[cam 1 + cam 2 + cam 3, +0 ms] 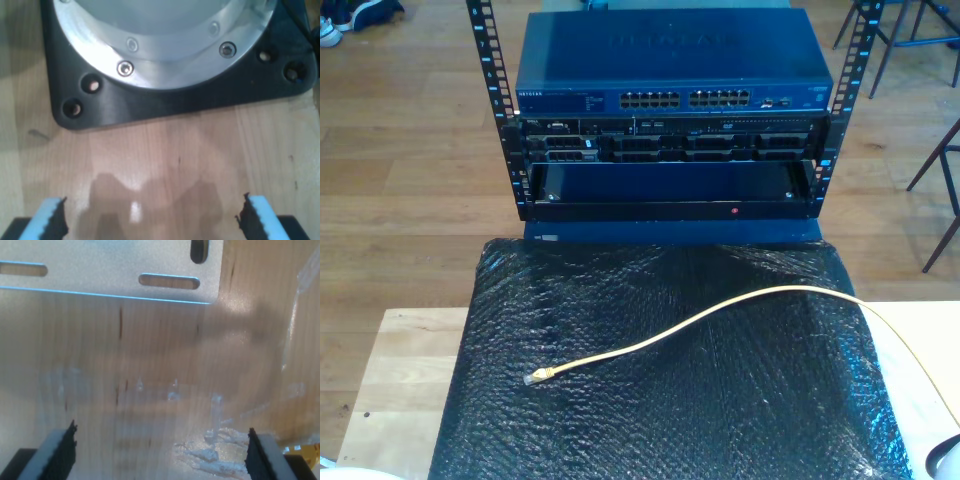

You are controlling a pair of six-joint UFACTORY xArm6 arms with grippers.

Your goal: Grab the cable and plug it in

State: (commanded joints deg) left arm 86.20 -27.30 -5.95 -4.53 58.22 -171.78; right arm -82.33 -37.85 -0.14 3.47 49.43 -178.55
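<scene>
The cable (660,338) is thin and pale yellow. It lies loose on a black bubble-wrap mat (620,440) in the exterior view, curving from that view's right edge to its small plug (533,379) near the mat's front left. My first gripper (152,215) is open, its blue-padded fingers (50,216) wide apart over bare wood with nothing between them. My second gripper (160,445) is also open, and its grey pads (59,450) hover over bare wood.
Behind the mat stands a rack holding a blue network switch (670,60) with rows of ports (685,100). A black base plate (165,100) under a round aluminium flange faces my first gripper. A slotted metal plate (110,270) and clear plastic wrap (300,340) lie beyond my second gripper.
</scene>
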